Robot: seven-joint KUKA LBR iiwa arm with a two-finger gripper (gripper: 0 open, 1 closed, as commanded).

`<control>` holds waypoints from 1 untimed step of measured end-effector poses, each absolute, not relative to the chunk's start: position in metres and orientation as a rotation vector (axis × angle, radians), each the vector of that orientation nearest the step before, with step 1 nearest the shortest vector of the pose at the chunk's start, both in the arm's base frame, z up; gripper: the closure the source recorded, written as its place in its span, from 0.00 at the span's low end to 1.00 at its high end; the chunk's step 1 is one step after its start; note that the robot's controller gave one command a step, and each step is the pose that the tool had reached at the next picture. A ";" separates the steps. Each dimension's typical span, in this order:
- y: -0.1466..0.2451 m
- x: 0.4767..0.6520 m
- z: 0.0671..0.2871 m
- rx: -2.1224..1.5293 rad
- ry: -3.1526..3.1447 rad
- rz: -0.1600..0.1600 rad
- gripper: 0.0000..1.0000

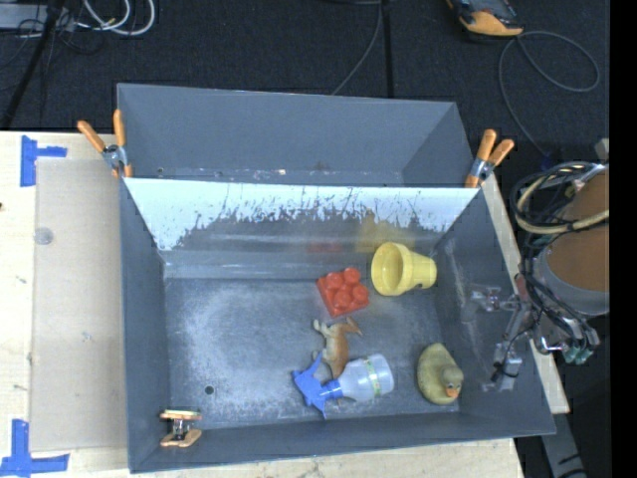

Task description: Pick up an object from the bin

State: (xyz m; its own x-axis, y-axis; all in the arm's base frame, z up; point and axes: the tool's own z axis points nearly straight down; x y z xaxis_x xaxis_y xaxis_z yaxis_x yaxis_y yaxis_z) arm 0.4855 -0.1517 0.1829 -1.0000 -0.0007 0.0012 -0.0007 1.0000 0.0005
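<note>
A dark floor (299,38) strewn with loose cables (557,58) lies behind the grey metal bin (229,347), whose sloping walls run down to a flat, scuffed bottom. That is probably why the small things sit gathered on the flat bottom rather than along the walls. In the camera view a yellow cup (403,269) lies on its side toward the back with its mouth turned left. A red knobbed block (343,291) sits just beside it. Nearer the front, a brown toy animal (334,342) lies against a clear bottle with a blue head (345,380). An olive-green duck (439,374) sits apart from these at the front right. The gripper (506,366) hangs over the right-hand slope, close to the duck but not touching it, with the arm's cables bunched above the rim. Whether it is wide or narrow I cannot tell, and no thing from the bin shows in its grasp. The duck is the nearest thing and stands clear of the others, so it looks the likeliest pick.
</note>
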 end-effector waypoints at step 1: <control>-0.141 0.486 0.139 0.112 -3.138 -0.002 0.00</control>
